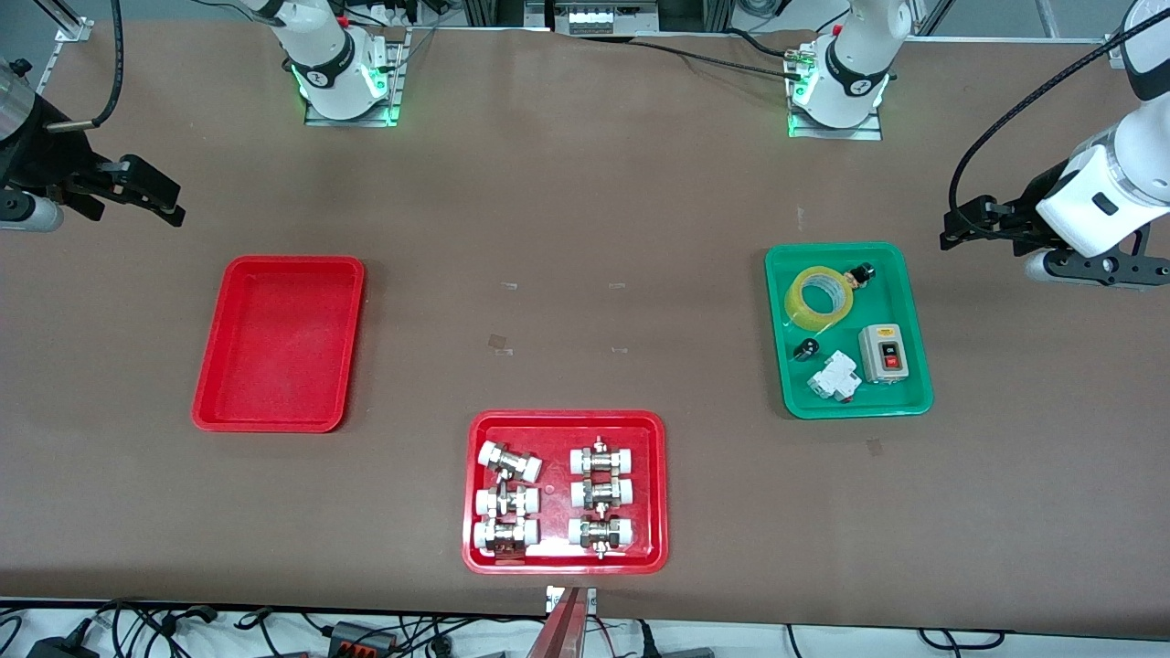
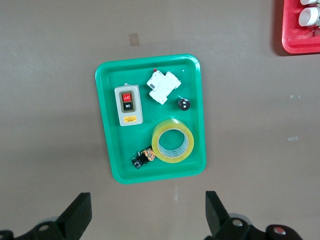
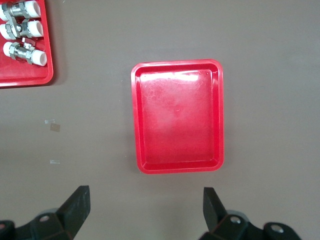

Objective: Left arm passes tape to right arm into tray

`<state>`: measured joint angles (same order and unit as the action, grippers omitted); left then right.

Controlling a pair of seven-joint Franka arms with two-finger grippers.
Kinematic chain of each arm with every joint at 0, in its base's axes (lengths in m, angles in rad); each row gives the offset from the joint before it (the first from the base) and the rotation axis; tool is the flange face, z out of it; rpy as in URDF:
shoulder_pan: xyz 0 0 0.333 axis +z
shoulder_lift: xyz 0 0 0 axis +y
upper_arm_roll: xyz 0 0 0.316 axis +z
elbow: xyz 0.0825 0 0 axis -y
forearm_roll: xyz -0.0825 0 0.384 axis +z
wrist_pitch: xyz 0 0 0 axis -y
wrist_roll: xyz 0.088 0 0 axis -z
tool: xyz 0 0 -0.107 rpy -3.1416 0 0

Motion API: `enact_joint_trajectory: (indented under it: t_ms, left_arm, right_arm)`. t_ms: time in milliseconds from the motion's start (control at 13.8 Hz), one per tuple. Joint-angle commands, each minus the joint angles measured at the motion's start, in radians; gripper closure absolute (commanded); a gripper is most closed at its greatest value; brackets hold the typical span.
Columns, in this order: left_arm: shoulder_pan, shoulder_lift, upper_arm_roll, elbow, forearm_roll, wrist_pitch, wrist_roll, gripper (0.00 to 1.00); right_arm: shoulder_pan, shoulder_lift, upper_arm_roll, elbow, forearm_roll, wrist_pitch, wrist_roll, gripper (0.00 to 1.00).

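Observation:
The yellow tape (image 1: 804, 311) lies in the green tray (image 1: 882, 283) toward the left arm's end of the table, and also shows in the left wrist view (image 2: 172, 125). My left gripper (image 1: 955, 228) is open and empty, up in the air over bare table beside the green tray; its fingers frame bare table in the left wrist view (image 2: 148, 212). The plain red tray (image 1: 279, 343) sits empty toward the right arm's end and shows in the right wrist view (image 3: 177, 120). My right gripper (image 1: 169, 201) (image 3: 146, 210) is open and empty, up over bare table beside that tray.
The green tray also holds a grey on/off switch box (image 1: 883, 353), a white breaker (image 1: 836, 376) and small black parts. A red tray of white-capped metal fittings (image 1: 654, 493) sits mid-table, nearest the front camera.

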<state>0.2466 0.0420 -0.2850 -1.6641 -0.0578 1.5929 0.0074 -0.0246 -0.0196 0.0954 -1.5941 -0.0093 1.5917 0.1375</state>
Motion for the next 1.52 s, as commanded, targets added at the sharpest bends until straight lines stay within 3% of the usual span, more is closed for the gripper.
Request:
enact_joint_trajectory:
  t_ms: [0,434,795,1012,1301,1446]
  left_arm:
    - [-0.001,-0.013,0.01,0.004,-0.019,-0.017,0.013,0.0]
    - [-0.001,0.002,0.009,0.006,0.001,-0.008,0.005,0.0]
    - [-0.004,0.206,0.001,0.072,-0.016,-0.022,0.023,0.0]
    - [-0.01,0.326,0.001,0.044,-0.004,0.036,0.022,0.0]
    - [-0.02,0.329,-0.006,-0.144,0.001,0.173,0.003,0.0]
    - [-0.02,0.322,-0.006,-0.274,0.001,0.308,-0.012,0.0]
  right_arm:
    - [0.005,-0.005,0.001,-0.003,0.011,0.005,-0.018,0.0]
    - [0.008,-0.005,0.001,0.0,0.008,-0.006,-0.019,0.0]
    - [0.008,-0.005,0.001,-0.001,0.008,-0.006,-0.018,0.0]
    - [0.008,-0.005,0.001,-0.003,0.008,-0.004,-0.018,0.0]
    - [0.008,-0.005,0.001,-0.006,0.008,-0.004,-0.018,0.0]
    - [0.008,-0.005,0.001,-0.007,0.008,-0.002,-0.018,0.0]
